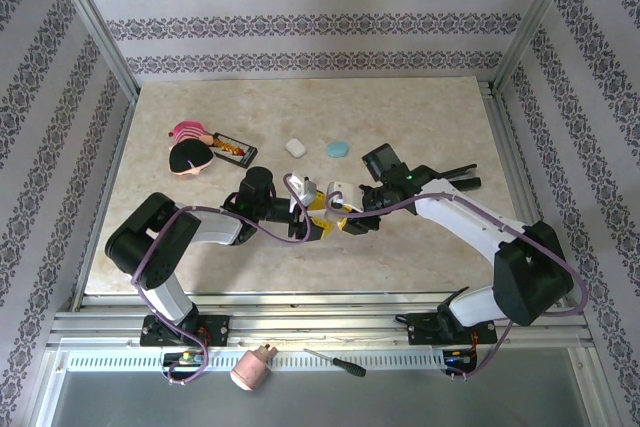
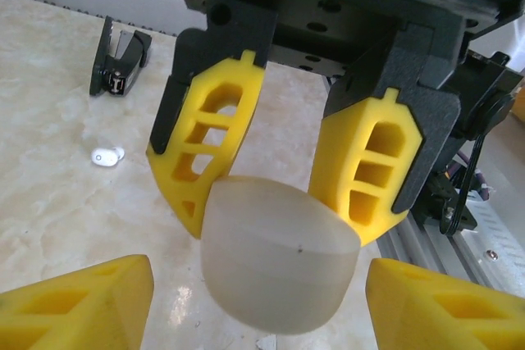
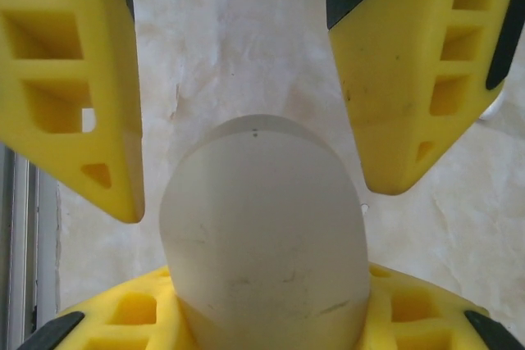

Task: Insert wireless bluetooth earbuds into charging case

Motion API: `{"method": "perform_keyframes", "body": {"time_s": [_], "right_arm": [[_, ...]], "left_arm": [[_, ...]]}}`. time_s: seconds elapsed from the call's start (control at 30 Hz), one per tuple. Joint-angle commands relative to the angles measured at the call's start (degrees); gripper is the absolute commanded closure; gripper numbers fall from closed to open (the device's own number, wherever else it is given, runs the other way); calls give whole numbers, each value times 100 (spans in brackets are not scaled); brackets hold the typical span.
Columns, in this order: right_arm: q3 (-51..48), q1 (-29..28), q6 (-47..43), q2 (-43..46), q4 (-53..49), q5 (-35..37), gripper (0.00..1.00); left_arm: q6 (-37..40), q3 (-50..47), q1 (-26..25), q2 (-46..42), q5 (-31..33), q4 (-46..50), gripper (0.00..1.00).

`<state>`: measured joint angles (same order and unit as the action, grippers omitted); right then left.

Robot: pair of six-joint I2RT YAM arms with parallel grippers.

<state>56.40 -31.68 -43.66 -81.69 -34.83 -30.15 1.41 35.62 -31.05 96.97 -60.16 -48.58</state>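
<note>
The step in hand is readying the case, not yet loading it. Over the middle of the worktop [image 1: 450, 127], somewhat toward its near edge, the right gripper [image 2: 279, 223] is closed on the white charging case [image 2: 279, 272], one yellow finger pressed to each flank. The left gripper [image 3: 254, 186] faces it with its jaws spread wide. Its fingers stand on either side of the case's free end, with a gap on both sides, and hold nothing. A thin seam crosses the case and no opening shows, so the lid looks closed.

One white earbud [image 2: 107, 156] lies on the worktop, well apart from the case and nearer a black clip-like object [image 2: 119, 59] toward the right edge. A second white case [image 1: 296, 147] and a blue case [image 1: 338, 148] sit beyond the grippers toward the far edge.

The next move probably calls for the left gripper to close on the free end so the lid can be levered up. The rounded, glossy shell may slip, so the squeeze should be square and gentle.
</note>
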Motion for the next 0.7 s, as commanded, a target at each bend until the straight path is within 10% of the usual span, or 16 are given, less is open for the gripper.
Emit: {"method": "perform_keyframes", "body": {"time_s": [0.0, 0.67], "right_arm": [[170, -61, 70, -49, 72, -253, 67], [430, -128, 78, -172, -267, -730, 73]], "left_arm": [[-35, 87, -59, 7, -274, -288, 32], [390, -9, -77, 6, -521, -396, 45]]}}
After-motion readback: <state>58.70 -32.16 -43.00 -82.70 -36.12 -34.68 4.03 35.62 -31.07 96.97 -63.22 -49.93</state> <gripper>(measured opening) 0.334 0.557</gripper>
